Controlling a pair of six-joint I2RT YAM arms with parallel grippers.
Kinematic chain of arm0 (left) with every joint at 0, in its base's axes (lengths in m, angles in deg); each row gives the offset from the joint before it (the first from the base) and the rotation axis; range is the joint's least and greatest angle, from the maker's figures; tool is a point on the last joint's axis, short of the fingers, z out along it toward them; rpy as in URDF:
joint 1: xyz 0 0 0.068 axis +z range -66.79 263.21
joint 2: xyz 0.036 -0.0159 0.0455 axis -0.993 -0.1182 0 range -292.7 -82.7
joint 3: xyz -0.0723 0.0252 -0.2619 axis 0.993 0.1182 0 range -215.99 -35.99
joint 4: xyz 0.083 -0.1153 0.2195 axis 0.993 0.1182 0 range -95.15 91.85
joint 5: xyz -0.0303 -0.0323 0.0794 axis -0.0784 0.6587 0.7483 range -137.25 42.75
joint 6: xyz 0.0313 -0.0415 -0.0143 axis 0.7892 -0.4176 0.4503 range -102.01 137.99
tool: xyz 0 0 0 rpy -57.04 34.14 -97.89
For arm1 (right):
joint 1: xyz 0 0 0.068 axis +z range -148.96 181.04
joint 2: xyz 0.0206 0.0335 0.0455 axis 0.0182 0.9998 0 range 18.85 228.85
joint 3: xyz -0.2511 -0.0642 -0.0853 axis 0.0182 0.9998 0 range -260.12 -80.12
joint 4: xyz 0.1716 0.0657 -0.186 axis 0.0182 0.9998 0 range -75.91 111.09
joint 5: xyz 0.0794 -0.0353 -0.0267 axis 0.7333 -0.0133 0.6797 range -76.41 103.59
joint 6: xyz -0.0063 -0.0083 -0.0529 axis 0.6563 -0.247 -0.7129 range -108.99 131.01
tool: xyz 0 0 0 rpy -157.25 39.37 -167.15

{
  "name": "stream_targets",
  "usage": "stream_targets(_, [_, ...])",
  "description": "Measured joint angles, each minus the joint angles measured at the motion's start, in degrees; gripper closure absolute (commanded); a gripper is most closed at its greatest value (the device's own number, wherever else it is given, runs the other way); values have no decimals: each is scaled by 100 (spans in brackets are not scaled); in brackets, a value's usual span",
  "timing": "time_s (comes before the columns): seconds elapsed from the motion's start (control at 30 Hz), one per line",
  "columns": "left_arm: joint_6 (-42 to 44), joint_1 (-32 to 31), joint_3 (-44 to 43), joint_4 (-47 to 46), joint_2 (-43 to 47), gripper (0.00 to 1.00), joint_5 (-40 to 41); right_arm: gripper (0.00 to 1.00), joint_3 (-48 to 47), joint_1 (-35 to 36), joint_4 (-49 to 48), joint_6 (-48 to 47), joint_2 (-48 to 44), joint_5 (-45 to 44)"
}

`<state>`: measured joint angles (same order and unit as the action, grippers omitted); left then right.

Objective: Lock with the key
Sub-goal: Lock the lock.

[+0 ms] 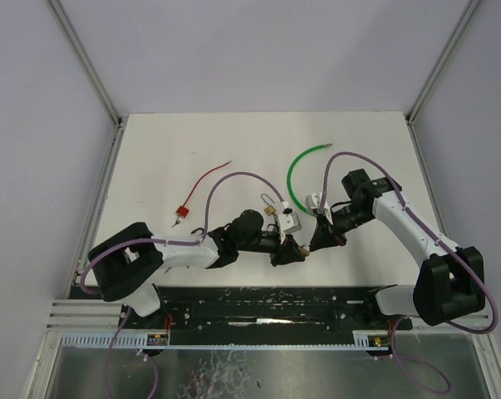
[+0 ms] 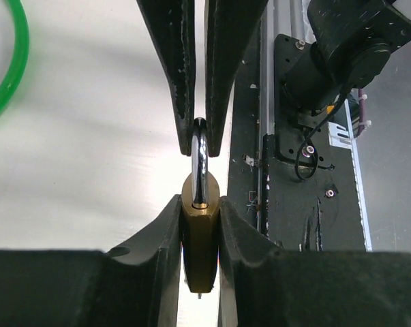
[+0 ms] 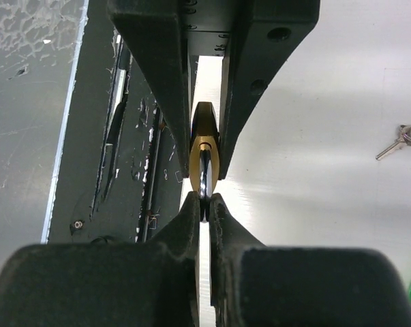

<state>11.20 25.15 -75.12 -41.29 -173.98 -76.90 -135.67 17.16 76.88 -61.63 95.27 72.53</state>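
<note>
white table, pale grey walls

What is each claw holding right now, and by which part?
Both grip one padlock: the left claw clamps its brass body, the right claw pinches its steel shackle.

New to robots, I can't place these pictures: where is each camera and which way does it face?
Top external: above and behind, looking down on the white table; both arms show.
Left wrist: on the left arm, looking past the left gripper, shut on the brass padlock.
Right wrist: on the right arm, facing the opposite way; right gripper pinches the silver shackle.
Shared: both wrist views show the padlock and the other gripper.
</note>
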Motion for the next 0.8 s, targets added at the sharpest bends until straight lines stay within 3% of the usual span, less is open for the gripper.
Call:
stream_targets(0.03, [-20,0,7,-13,0,100,-7,80,0,-4,11,-7,4,15])
stream_targets(0.1, [-74,2,66,-116,15,100,2,49,2,-7,22,-15,4,63])
stream_targets(0.17, [-184,4,221,-236,101,100,2,31,7,-9,-22,-52,-33,188])
stream_targets(0.3, [-634,48,896,-848,444,100,59,13,138,-90,-225,-74,-485,352])
stream_targets(0.4, [-1130,94,1434,-1622,651,100,173,8,302,-188,-387,-66,-1003,511])
stream_targets(0.57, [-2153,271,1847,-2855,581,100,166,12,487,-227,-487,-70,-1357,855])
stream_targets(0.8, [-2245,282,1335,-2494,555,100,205,21,496,-232,-531,131,-938,1226])
